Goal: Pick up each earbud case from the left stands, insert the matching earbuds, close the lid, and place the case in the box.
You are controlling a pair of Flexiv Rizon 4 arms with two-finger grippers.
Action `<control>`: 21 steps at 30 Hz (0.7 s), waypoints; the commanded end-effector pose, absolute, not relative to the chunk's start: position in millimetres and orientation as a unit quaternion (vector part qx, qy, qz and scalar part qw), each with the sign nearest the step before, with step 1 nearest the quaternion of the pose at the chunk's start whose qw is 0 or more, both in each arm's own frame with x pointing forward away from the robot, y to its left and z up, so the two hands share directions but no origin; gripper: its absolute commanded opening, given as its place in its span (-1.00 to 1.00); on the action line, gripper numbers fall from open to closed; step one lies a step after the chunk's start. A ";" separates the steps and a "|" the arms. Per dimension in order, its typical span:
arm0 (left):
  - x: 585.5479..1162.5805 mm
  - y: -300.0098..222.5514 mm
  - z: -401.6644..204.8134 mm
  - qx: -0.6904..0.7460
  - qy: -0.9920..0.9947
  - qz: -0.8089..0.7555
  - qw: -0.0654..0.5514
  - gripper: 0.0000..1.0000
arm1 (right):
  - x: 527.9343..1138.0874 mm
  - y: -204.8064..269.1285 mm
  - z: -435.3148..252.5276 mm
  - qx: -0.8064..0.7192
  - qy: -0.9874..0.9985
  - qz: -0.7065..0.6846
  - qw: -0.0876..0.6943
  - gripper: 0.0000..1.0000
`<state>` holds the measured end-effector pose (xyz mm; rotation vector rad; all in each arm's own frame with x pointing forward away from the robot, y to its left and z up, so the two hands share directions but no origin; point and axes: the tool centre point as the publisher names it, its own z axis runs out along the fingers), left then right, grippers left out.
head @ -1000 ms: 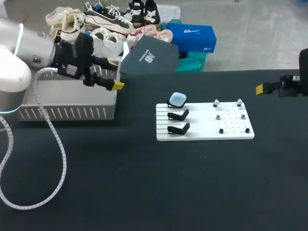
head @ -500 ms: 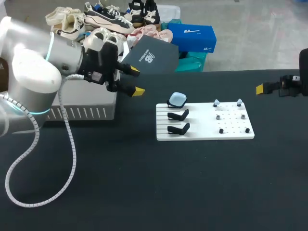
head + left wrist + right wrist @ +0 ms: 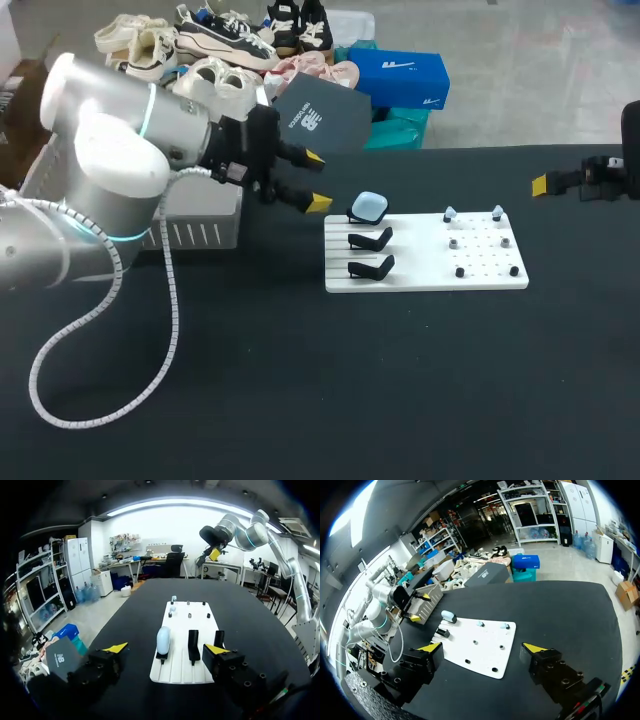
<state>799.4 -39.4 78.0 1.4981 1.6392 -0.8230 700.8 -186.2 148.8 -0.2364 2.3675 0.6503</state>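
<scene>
One earbud case (image 3: 369, 207) is left on the white board (image 3: 420, 278), sitting on the rearmost of the three stands at the board's stand end; the two nearer stands (image 3: 372, 240) are bare. The left gripper (image 3: 316, 180) hangs just off that same end of the board, close to the case and not touching it, its fingers spread wide and holding nothing. In the left wrist view the case (image 3: 163, 640) lies straight ahead of the left gripper (image 3: 166, 648), almost on the line between the two yellow tips and a shade nearer one finger. Its long axis seems to run away from the gripper, so its narrow width would face the gap. The right gripper (image 3: 482, 647) is also wide open and empty, well beyond the board's opposite end, where the earbuds (image 3: 449, 213) sit on their pegs. The left arm is plainly the nearer to the case, so the pick looks to be its job: a short advance along its own pointing line. The box (image 3: 200, 225) stands beyond the board's stand end, behind the left arm
</scene>
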 end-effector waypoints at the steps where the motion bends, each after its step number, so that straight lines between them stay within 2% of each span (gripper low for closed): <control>1: 804.6 -49.7 68.4 0.588 0.637 -0.327 0.376 0.98 | 701.0 -186.6 149.3 -0.091 0.906 0.248 0.330 1.00; 5: 803.0 -55.9 63.0 0.586 0.638 -0.329 0.375 0.91 | 701.0 -186.6 149.3 -0.091 0.906 0.248 0.330 1.00; 9: 799.9 -62.1 52.8 0.592 0.639 -0.323 0.371 0.62 | 701.0 -186.6 149.3 -0.091 0.906 0.248 0.330 1.00; 11: 799.7 -63.8 49.5 0.594 0.639 -0.321 0.370 0.59 | 701.0 -186.6 149.3 -0.091 0.906 0.248 0.330 1.00; 14: 802.5 -68.4 43.4 0.593 0.642 -0.318 0.369 0.32 | 701.0 -186.6 149.3 -0.091 0.906 0.248 0.330 1.00; 18: 807.5 -72.0 40.0 0.590 0.644 -0.318 0.369 0.26 | 701.0 -186.6 149.3 -0.091 0.906 0.248 0.330 1.00; 21: 811.3 -74.4 36.2 0.590 0.643 -0.315 0.373 0.15 | 701.0 -186.6 149.3 -0.091 0.906 0.248 0.330 1.00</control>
